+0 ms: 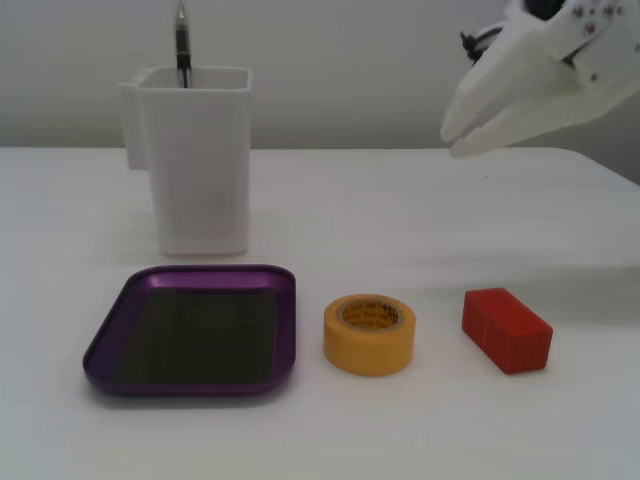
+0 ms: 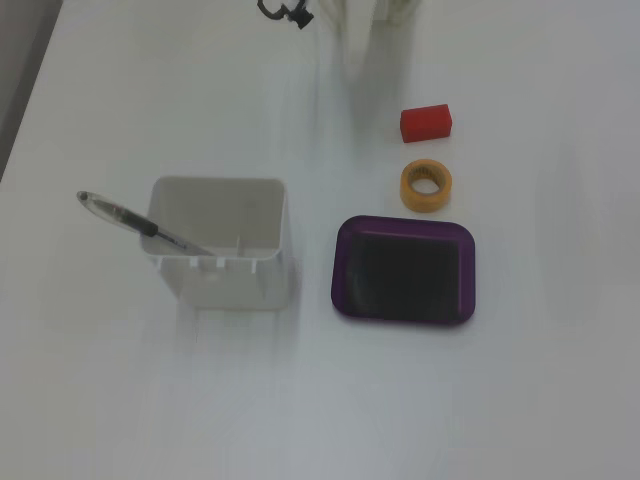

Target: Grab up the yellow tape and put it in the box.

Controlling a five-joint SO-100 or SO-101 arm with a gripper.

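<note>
The yellow tape [image 1: 369,334] lies flat on the white table, between the box and a red block; from above the tape [image 2: 427,186] sits just beyond the box's far edge. The box [image 1: 200,272] is a shallow purple tray with a dark, bare bottom, also seen from above as the box [image 2: 405,222]. My white gripper [image 1: 451,140] hangs high at the upper right, well above and behind the tape, its fingertips close together and holding nothing. From above, the gripper [image 2: 358,55] is a pale shape near the top edge.
A red ribbed block [image 1: 506,329] lies right of the tape, and appears as the block [image 2: 426,122] beyond it from above. A tall white pen holder [image 1: 197,160] with a pen [image 1: 182,45] stands behind the box; holder [image 2: 220,275] and pen [image 2: 140,225] also show from above.
</note>
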